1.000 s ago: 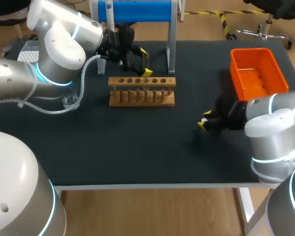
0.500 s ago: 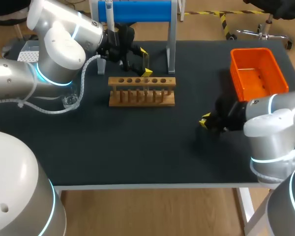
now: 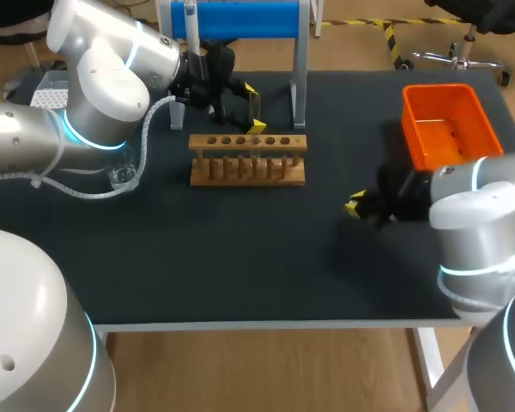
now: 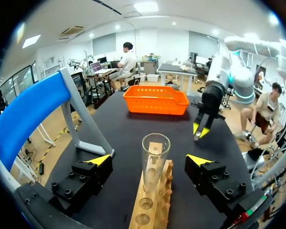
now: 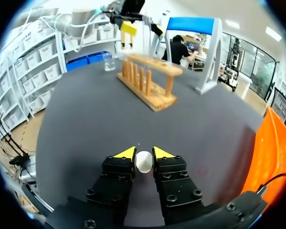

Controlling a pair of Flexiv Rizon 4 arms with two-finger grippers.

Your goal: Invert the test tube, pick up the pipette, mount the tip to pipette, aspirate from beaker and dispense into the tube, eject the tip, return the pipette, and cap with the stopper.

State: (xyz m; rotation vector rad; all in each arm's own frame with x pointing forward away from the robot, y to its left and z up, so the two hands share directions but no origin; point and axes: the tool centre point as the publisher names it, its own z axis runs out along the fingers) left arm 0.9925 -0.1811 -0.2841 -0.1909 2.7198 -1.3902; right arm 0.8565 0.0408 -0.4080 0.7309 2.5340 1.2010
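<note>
Head view. The left gripper [image 3: 254, 107] is hovering over the wooden rack [image 3: 247, 163], its fingers spread. The right gripper [image 3: 355, 207] is hanging low over the table [image 3: 240, 257], near the orange basket [image 3: 451, 129] and well apart from the rack. A glass beaker [image 3: 123, 177] is standing under the left arm.

Left wrist view. The test tube [image 4: 154, 164] is standing upright in the rack between the released fingers, with a gap on each side. The right gripper is showing ahead of the fingers.

Right wrist view. The fingers are pinching a white stopper [image 5: 144, 162] between their yellow tips. The rack is lying well ahead of them.
</note>
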